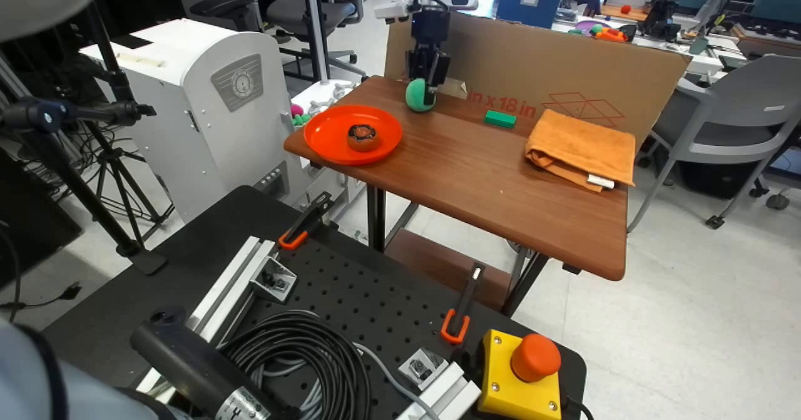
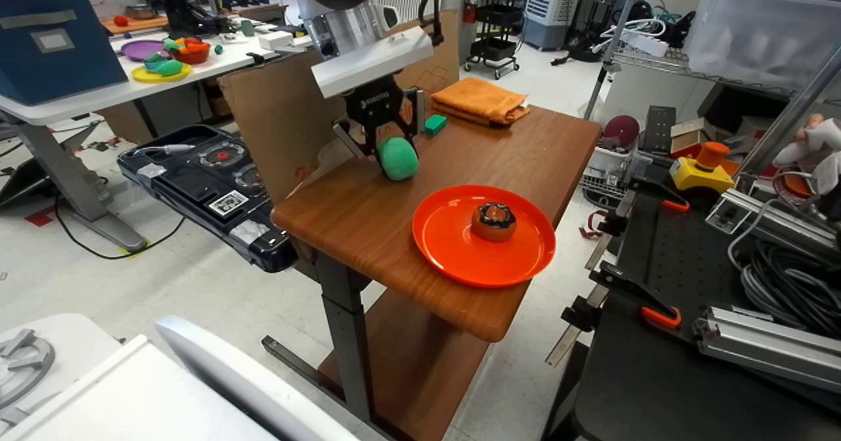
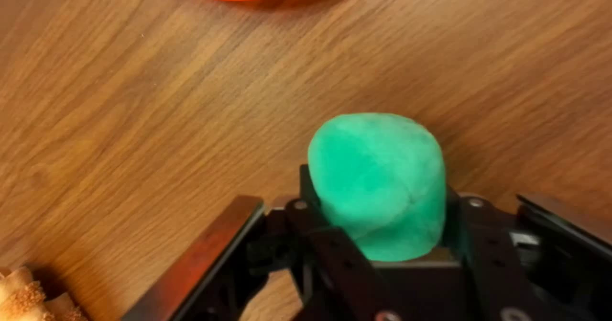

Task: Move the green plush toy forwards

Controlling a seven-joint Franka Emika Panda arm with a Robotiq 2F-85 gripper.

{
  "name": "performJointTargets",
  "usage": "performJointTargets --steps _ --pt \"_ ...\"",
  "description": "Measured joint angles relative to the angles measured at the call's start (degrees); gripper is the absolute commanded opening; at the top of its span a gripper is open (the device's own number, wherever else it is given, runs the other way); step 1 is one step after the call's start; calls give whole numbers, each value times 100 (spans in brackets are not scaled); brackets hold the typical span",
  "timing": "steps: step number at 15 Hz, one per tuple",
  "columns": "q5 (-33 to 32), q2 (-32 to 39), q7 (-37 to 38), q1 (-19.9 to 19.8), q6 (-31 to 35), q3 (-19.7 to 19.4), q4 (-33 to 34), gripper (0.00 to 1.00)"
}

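The green plush toy (image 1: 416, 96) is a small round soft ball near the back of the wooden table, by the cardboard panel. It also shows in an exterior view (image 2: 401, 161) and in the wrist view (image 3: 373, 168). My gripper (image 1: 429, 87) points down with one finger on each side of the toy. In the wrist view the gripper (image 3: 380, 189) has both fingers pressed against the toy, whose sides look squeezed. The gripper (image 2: 396, 148) is closing on it. I cannot tell whether the toy touches the table.
An orange plate (image 1: 325, 148) holds a small brown round object (image 1: 363, 139) with a black top. A green rectangular block (image 1: 500, 119) and a folded orange towel (image 1: 585, 148) lie on the wooden table (image 1: 475, 176). A cardboard panel (image 1: 500, 57) stands along the table's back edge.
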Motion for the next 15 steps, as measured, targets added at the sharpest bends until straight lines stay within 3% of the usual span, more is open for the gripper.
performJointTargets --steps 6,15 --pt "-25 -316 -146 62 -79 80 -224 3" --pt "-305 -1738 -300 -250 138 -201 -2639 6"
